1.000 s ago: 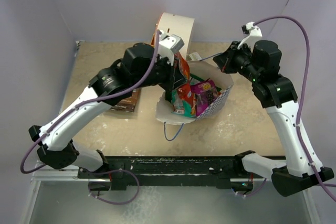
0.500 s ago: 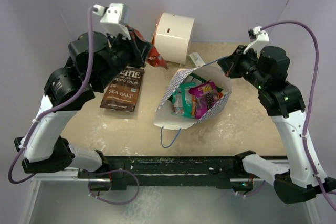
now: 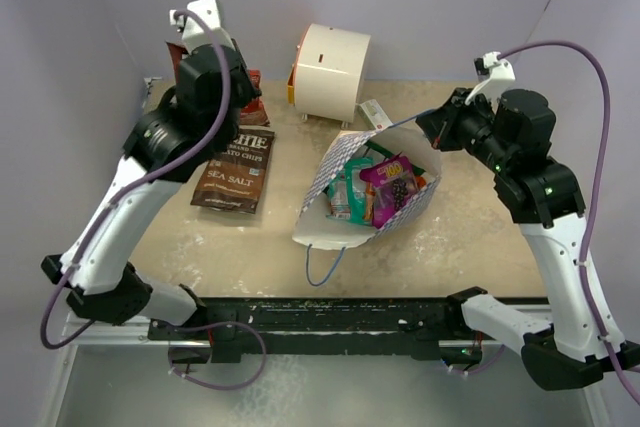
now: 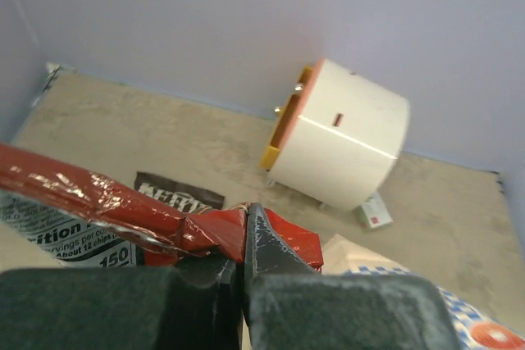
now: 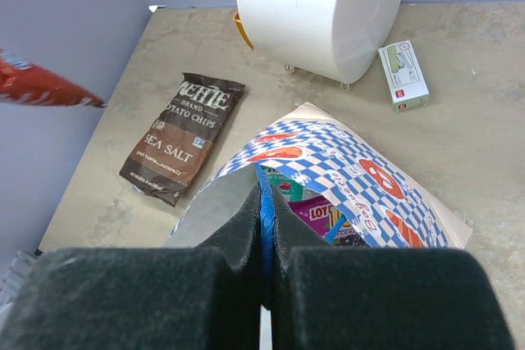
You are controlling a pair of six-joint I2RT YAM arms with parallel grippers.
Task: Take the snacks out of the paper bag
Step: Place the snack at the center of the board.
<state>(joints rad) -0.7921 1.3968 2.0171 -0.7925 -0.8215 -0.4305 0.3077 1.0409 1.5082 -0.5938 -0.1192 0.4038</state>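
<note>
Left wrist view: the left gripper [image 4: 244, 227] is clamped fully on a crumpled red glossy packet [image 4: 123, 202], held in the air at the far left of the beige stone-look table [image 3: 450, 237], above the flat dark brown chips bag [image 3: 235, 169] that already lies out on the surface.

Step in hand, as judged: depositing this packet clear of the bag. Recommended practice is to lower it close to the table before releasing, beside the chips bag rather than on it, and well away from the white cylindrical appliance [image 3: 330, 69] and the small white box [image 3: 372, 112].

The right gripper [image 5: 264, 194] is closed tight on the blue cord handle of the large white paper bag with blue checks and orange-red logos [image 3: 335, 157], a blue strip showing between its pads. That hold should stay put so the mouth remains open.

The paper bag stands upright at table centre, mouth gaping. Inside are a purple packet [image 3: 392, 182], a teal packet [image 3: 345, 192] and further glossy packets.
</note>
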